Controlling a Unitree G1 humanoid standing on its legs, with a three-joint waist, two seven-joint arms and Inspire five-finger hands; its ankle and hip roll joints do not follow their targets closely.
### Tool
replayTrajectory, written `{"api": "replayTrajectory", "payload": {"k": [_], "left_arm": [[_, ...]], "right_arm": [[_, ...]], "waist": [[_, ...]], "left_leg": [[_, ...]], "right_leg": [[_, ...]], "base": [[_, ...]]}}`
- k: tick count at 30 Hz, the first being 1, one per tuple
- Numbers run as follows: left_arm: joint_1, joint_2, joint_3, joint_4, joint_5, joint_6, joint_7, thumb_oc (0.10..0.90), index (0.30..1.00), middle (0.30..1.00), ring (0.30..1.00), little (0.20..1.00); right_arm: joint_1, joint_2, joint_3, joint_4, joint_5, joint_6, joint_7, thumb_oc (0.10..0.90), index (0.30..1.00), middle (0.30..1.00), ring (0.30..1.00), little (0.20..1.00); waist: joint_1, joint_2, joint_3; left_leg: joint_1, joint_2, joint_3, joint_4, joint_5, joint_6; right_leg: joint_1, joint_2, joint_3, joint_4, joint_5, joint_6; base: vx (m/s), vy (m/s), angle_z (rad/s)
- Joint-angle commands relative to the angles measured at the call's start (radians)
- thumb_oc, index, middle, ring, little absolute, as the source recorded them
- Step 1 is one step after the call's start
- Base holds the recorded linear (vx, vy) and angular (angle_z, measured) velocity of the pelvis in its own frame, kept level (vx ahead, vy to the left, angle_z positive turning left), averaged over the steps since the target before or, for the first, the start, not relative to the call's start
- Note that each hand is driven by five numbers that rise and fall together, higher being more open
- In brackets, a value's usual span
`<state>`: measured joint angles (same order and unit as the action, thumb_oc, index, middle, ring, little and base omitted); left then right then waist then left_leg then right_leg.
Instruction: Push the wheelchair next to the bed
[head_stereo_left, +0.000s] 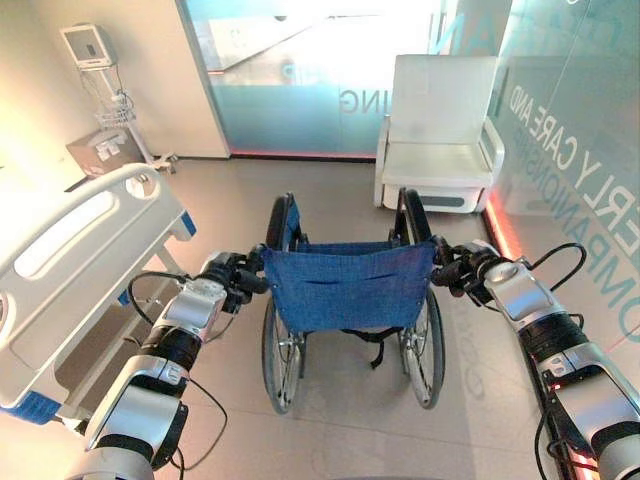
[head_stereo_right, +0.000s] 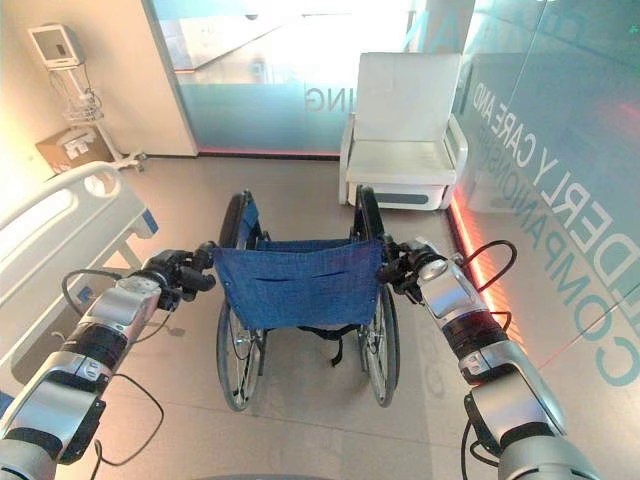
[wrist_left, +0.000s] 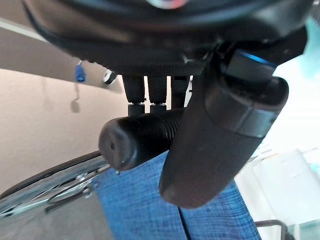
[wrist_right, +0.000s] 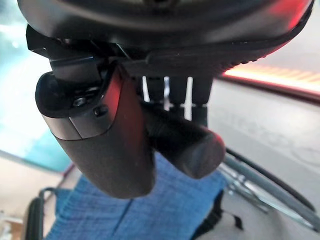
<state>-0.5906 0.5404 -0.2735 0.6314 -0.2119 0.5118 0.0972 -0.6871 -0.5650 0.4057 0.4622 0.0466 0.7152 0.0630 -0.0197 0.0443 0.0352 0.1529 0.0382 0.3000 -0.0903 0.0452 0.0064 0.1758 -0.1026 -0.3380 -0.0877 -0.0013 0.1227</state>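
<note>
Each robot hand, left (head_stereo_left: 232, 275) and right (head_stereo_left: 462, 268), was clamped round a push handle (wrist_left: 137, 140) of the wheelchair (head_stereo_left: 345, 290), ready to steer it; it stood just right of the bed (head_stereo_left: 75, 250).

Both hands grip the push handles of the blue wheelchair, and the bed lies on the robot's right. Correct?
Not quite. The bed lies on the robot's left, as the left eye view shows; a white armchair stands ahead on the right. The left hand and right hand do grip the blue wheelchair's push handles.
</note>
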Motion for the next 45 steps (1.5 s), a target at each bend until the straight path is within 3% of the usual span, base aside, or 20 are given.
{"api": "replayTrajectory", "payload": {"k": [1,4,9,22,25,27,29,30,31,32,34,36,38,40,44,45], "left_arm": [[0.091,0.067,-0.039,0.118,0.075,-0.018,0.065,0.4,0.3,0.3,0.3,0.3],[0.095,0.04,-0.052,0.104,0.133,-0.05,0.076,0.4,0.3,0.3,0.3,0.3],[0.083,0.032,-0.073,0.097,0.178,-0.066,0.077,0.4,0.3,0.3,0.3,0.3],[0.04,0.053,-0.111,0.055,0.212,-0.045,0.026,0.4,0.3,0.3,0.3,0.3],[0.032,0.059,-0.113,0.041,0.209,-0.059,0.016,0.4,0.3,0.3,0.3,0.3],[0.033,0.071,-0.104,0.024,0.211,-0.086,0.021,0.4,0.3,0.3,0.3,0.3],[0.038,0.089,-0.107,-0.008,0.19,-0.096,0.039,0.4,0.3,0.3,0.3,0.3],[0.048,0.097,-0.104,-0.029,0.175,-0.106,0.056,0.4,0.3,0.3,0.3,0.3],[0.058,0.098,-0.097,-0.048,0.159,-0.115,0.071,0.4,0.3,0.3,0.3,0.3],[0.062,0.094,-0.093,-0.059,0.156,-0.115,0.075,0.4,0.3,0.3,0.3,0.3],[0.078,0.074,-0.078,-0.093,0.153,-0.123,0.107,0.4,0.3,0.3,0.3,0.3],[0.076,0.068,-0.081,-0.088,0.14,-0.136,0.114,0.4,0.3,0.3,0.3,0.3],[0.077,0.059,-0.084,-0.072,0.119,-0.162,0.119,0.4,0.3,0.3,0.3,0.3],[0.082,0.04,-0.084,-0.051,0.084,-0.192,0.118,0.4,0.3,0.3,0.3,0.3],[0.129,0.0,-0.068,-0.037,0.013,-0.208,0.141,0.4,0.3,0.3,0.3,0.3],[0.156,-0.021,-0.062,-0.037,0.002,-0.207,0.154,0.4,0.3,0.3,0.3,0.3]], "right_arm": [[0.035,-0.009,0.072,0.063,-0.067,-0.074,-0.073,0.4,0.3,0.3,0.3,0.3],[0.038,0.013,0.068,0.056,-0.128,-0.104,-0.101,0.4,0.3,0.3,0.3,0.3],[0.022,0.01,0.08,0.056,-0.192,-0.099,-0.087,0.4,0.3,0.3,0.3,0.3],[-0.022,-0.033,0.097,0.06,-0.322,-0.102,-0.007,0.4,0.3,0.3,0.3,0.3],[-0.035,-0.043,0.094,0.063,-0.331,-0.109,0.011,0.4,0.3,0.3,0.3,0.3],[-0.036,-0.057,0.083,0.053,-0.324,-0.118,0.011,0.4,0.3,0.3,0.3,0.3],[-0.028,-0.079,0.073,0.038,-0.298,-0.131,-0.004,0.4,0.3,0.3,0.3,0.3],[-0.018,-0.094,0.065,0.034,-0.279,-0.141,-0.017,0.4,0.3,0.3,0.3,0.3],[-0.009,-0.099,0.057,0.041,-0.25,-0.158,-0.036,0.4,0.3,0.3,0.3,0.3],[0.0,-0.098,0.049,0.045,-0.248,-0.169,-0.041,0.4,0.3,0.3,0.3,0.3],[0.032,-0.087,0.021,0.05,-0.232,-0.209,-0.069,0.4,0.3,0.3,0.3,0.3],[0.037,-0.083,0.015,0.054,-0.229,-0.217,-0.087,0.4,0.3,0.3,0.3,0.3],[0.03,-0.08,0.014,0.073,-0.209,-0.238,-0.102,0.4,0.3,0.3,0.3,0.3],[0.014,-0.082,0.021,0.1,-0.185,-0.251,-0.106,0.4,0.3,0.3,0.3,0.3],[-0.012,-0.089,0.071,0.137,-0.119,-0.289,-0.092,0.4,0.3,0.3,0.3,0.3],[-0.004,-0.091,0.087,0.148,-0.115,-0.312,-0.087,0.4,0.3,0.3,0.3,0.3]], "waist": [[0.054,-0.039,0.067],[0.057,-0.034,0.069],[0.057,-0.033,0.07],[0.059,-0.036,0.08],[0.067,-0.029,0.091],[0.069,-0.021,0.105],[0.066,-0.015,0.131],[0.064,-0.018,0.147],[0.059,-0.022,0.166],[0.057,-0.025,0.173],[0.048,-0.043,0.204],[0.047,-0.049,0.207],[0.053,-0.056,0.206],[0.057,-0.062,0.198],[0.061,-0.077,0.162],[0.062,-0.073,0.144]], "left_leg": [[-0.011,-0.061,-0.006,0.035,-0.09,-0.02],[-0.008,-0.061,-0.007,0.037,-0.092,-0.018],[-0.005,-0.063,-0.007,0.039,-0.095,-0.016],[-0.006,-0.071,0.004,0.079,-0.118,0.002],[-0.004,-0.084,-0.002,0.077,-0.124,0.02],[-0.01,-0.086,0.011,0.078,-0.12,0.032],[-0.013,-0.09,0.005,0.08,-0.122,0.04],[0.002,-0.096,-0.013,0.081,-0.141,0.037],[0.004,-0.096,-0.014,0.093,-0.141,0.037],[0.021,-0.101,-0.032,0.092,-0.16,0.03],[0.042,-0.104,-0.06,0.117,-0.194,0.028],[0.04,-0.105,-0.077,0.132,-0.21,0.031],[0.03,-0.098,-0.074,0.176,-0.238,0.033],[0.008,-0.073,-0.04,0.254,-0.258,0.027],[-0.001,-0.001,-0.008,0.405,-0.297,-0.004],[0.008,0.031,-0.022,0.472,-0.287,-0.03]], "right_leg": [[-0.047,0.014,-0.011,0.062,-0.028,-0.007],[-0.043,0.009,-0.013,0.066,-0.029,-0.006],[-0.041,0.006,-0.015,0.071,-0.031,-0.006],[-0.049,-0.019,-0.026,0.127,-0.051,0.0],[-0.086,-0.04,-0.042,0.263,-0.079,0.017],[-0.164,-0.073,-0.057,0.46,-0.084,0.034],[-0.268,-0.115,-0.054,0.639,-0.002,0.061],[-0.31,-0.14,-0.042,0.655,0.048,0.08],[-0.338,-0.16,-0.049,0.604,0.116,0.071],[-0.351,-0.176,-0.035,0.572,0.125,0.083],[-0.362,-0.238,-0.02,0.36,0.228,0.084],[-0.353,-0.253,0.004,0.278,0.238,0.082],[-0.323,-0.268,0.005,0.234,0.237,0.083],[-0.296,-0.259,-0.023,0.258,0.169,0.073],[-0.285,-0.205,-0.058,0.328,0.059,0.039],[-0.265,-0.161,-0.065,0.331,0.013,0.019]], "base": [[0.03,0.013,0.03],[0.01,0.005,0.01],[0.02,0.01,0.0],[0.06,0.058,0.02],[0.1,0.152,0.03],[0.07,0.162,0.02],[0.1,0.097,-0.06],[0.18,-0.032,-0.06],[0.28,-0.097,-0.03],[0.25,-0.184,0.06],[0.35,-0.285,0.2],[0.33,-0.311,0.3],[0.3,-0.317,0.19],[0.29,-0.308,0.17],[0.43,-0.353,0.31],[0.41,-0.304,0.45]]}}
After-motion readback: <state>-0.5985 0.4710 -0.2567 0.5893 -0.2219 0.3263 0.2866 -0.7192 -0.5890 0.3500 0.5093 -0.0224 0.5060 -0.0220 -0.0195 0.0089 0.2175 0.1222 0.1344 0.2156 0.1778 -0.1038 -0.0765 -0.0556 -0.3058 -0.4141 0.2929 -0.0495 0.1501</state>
